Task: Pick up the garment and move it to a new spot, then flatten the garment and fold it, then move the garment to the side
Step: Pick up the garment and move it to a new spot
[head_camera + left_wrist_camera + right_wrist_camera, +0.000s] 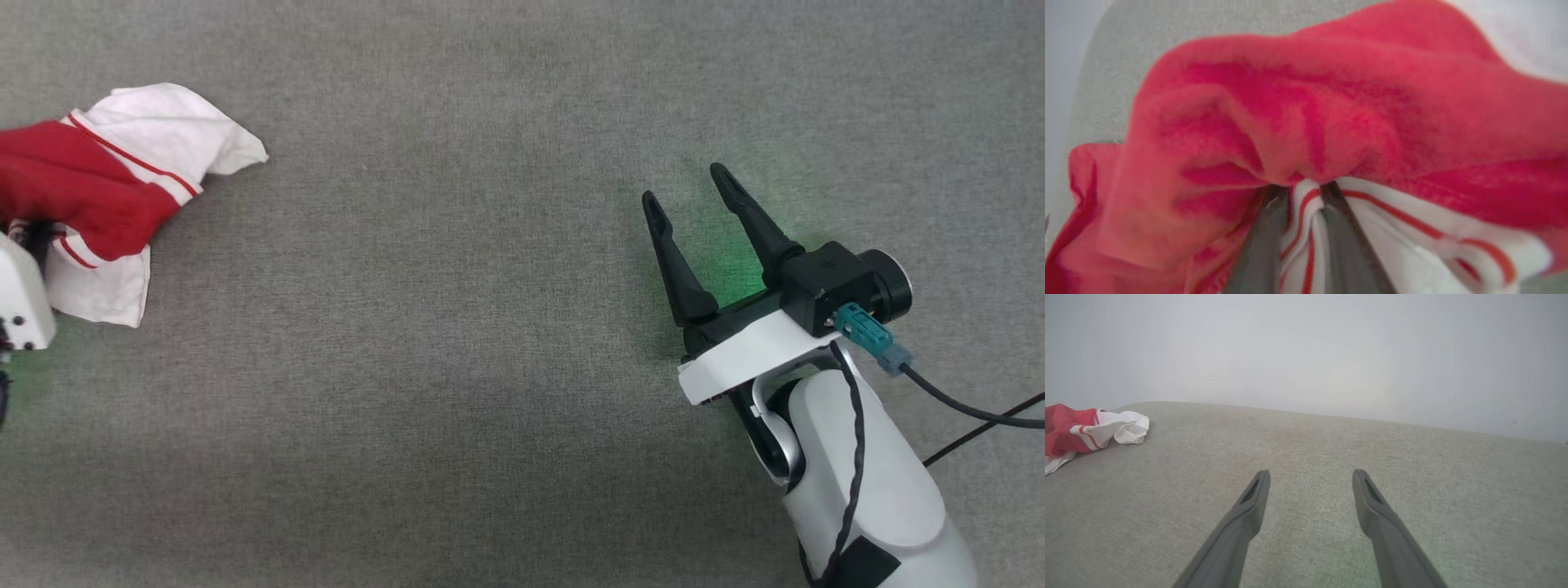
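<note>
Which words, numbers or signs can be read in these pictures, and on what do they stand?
None can be read.
The garment shows red cloth, white cloth and stripes, with no lettering in sight.
A tiny pale mark on the black block behind the right gripper is too small to read.

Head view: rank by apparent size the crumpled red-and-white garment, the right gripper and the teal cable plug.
Largest: crumpled red-and-white garment, though partly cut off at the frame edge.
Next: right gripper.
Smallest: teal cable plug.
</note>
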Robot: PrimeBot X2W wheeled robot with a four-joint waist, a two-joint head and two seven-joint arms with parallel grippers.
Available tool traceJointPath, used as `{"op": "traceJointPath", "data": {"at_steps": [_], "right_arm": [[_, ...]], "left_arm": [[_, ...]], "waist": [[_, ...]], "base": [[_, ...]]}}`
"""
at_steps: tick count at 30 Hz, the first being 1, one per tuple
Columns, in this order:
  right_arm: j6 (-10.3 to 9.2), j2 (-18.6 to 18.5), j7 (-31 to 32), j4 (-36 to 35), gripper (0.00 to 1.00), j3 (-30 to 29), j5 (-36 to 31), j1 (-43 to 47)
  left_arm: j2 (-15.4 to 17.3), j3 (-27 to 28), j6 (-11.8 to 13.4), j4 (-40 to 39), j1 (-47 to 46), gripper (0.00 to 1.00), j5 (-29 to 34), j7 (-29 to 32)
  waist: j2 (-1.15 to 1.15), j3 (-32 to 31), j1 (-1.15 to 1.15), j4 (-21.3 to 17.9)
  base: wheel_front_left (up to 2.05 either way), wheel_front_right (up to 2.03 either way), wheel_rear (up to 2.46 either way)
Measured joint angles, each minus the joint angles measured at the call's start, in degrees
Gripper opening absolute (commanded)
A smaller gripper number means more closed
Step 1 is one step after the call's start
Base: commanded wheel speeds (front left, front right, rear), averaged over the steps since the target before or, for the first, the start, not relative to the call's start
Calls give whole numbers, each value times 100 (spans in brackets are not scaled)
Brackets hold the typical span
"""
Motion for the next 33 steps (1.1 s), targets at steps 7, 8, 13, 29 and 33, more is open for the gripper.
{"op": "traceJointPath", "data": {"at_steps": [7, 8, 13, 29, 33], "right_arm": [[0, 9, 0, 18, 100, -42, 162, 61], [0, 7, 0, 10, 100, -53, 199, 101], [0, 12, 0, -40, 100, -75, 366, 266], [0, 4, -3, -535, 100, -417, 1439, 647], [0, 5, -8, -579, 100, -495, 1718, 773]], "left_arm": [[-107, -356, -2, -135, -279, 0, -91, -789], [-116, -398, -2, -209, -350, 0, -101, -862], [-166, -638, -2, -825, -567, 0, -264, -1051], [-1178, -1633, -2, -3073, -1171, 0, -706, -627], [-1162, -1954, -2, -2941, -1155, 0, -746, -452]], "waist": [[0, -375, 0, -4], [0, -442, 0, -11], [0, -722, 0, -130], [0, -736, 0, -1757], [0, -638, 0, -2252]], "base": [[0, 0, 0], [0, 0, 0], [0, 0, 0], [0, 0, 0], [0, 0, 0]]}}
